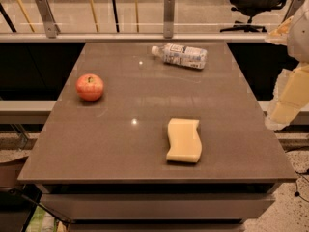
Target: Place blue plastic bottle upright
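Note:
The blue plastic bottle (179,55) is a small clear bottle with a white cap and a white-and-pale-blue label. It lies on its side near the far edge of the grey-brown table (135,105), with its cap pointing left. My gripper (287,103) shows as pale arm parts at the right edge of the view. It is beside the table's right side, off the tabletop and well apart from the bottle. It holds nothing that I can see.
A red apple (90,86) sits on the left part of the table. A yellow sponge (184,140) lies at the front middle-right. A glass railing with metal posts (168,14) runs behind the table. An office chair (253,4) stands at the far right.

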Available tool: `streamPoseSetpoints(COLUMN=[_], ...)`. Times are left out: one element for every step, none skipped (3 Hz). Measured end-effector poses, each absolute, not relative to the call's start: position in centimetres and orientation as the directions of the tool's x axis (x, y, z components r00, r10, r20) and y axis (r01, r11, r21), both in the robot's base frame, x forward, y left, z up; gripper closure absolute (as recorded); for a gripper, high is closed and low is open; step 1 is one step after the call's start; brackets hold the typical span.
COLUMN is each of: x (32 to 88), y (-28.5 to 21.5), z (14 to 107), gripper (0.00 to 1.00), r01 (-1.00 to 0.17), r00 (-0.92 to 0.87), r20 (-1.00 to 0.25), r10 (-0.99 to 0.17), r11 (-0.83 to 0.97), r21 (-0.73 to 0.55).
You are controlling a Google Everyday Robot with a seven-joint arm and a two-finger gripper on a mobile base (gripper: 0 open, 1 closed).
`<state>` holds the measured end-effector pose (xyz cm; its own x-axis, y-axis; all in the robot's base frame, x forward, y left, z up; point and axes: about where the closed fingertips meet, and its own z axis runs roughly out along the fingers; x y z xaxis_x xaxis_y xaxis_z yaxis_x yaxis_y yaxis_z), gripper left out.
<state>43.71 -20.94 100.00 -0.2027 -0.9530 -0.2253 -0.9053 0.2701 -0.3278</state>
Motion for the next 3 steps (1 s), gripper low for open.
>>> streamPoseSetpoints(x=[43.7, 44.2, 45.5], y=[-20.9, -20.7, -20.3], z=[100.0, 100.2, 100.6], gripper=[0.0, 0.0, 0.0], r01=[-0.905, -0.911, -0.925], r00=[-0.203, -0.201, -0.203], r20=[-0.225, -0.213, -0.184], r10=[-0.953, -0.956, -0.962], r11=[0.27, 0.263, 0.25], r21=[-0.328, -0.318, -0.285])
